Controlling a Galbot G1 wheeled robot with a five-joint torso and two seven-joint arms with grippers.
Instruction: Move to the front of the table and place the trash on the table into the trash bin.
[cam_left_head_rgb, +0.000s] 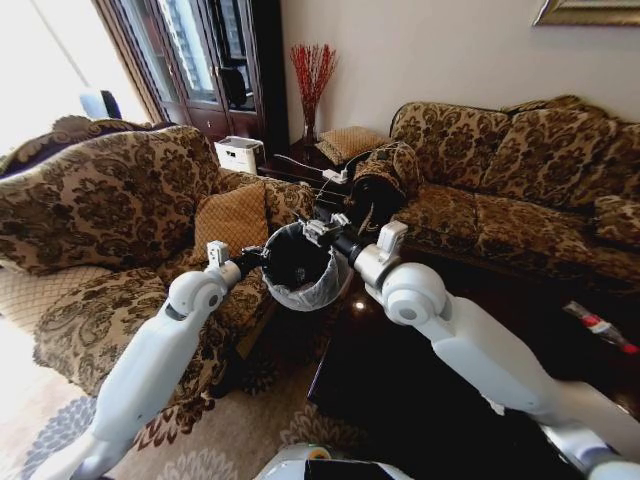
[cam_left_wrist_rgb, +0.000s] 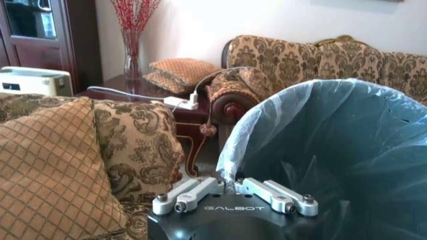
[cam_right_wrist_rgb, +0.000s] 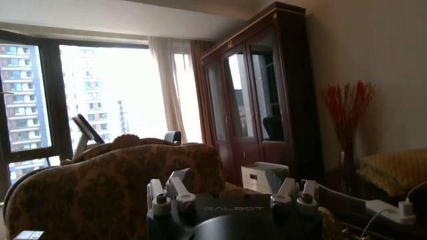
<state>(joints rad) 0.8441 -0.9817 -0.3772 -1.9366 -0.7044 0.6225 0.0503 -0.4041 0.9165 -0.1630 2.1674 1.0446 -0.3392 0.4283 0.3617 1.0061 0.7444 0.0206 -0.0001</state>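
Both my arms reached forward, the right one over the table's (cam_left_head_rgb: 400, 390) dark top. My left gripper (cam_left_wrist_rgb: 230, 187) pinched the bin's (cam_left_head_rgb: 300, 262) bag-lined rim, holding it raised beside the sofa. My right gripper (cam_left_head_rgb: 322, 228) sat above the bin's mouth, fingers spread. One bottle (cam_left_head_rgb: 598, 325) lay far right on the table.

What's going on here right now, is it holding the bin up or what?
Yes. The robot has the trash bin lifted in the air between its two arms, ahead of the table and by the armchair. The left gripper is closed on the bag-lined rim at one side, and the right gripper is open above the bin. A plastic bottle with a red label lies on the table at the far right, not yet in the bin.
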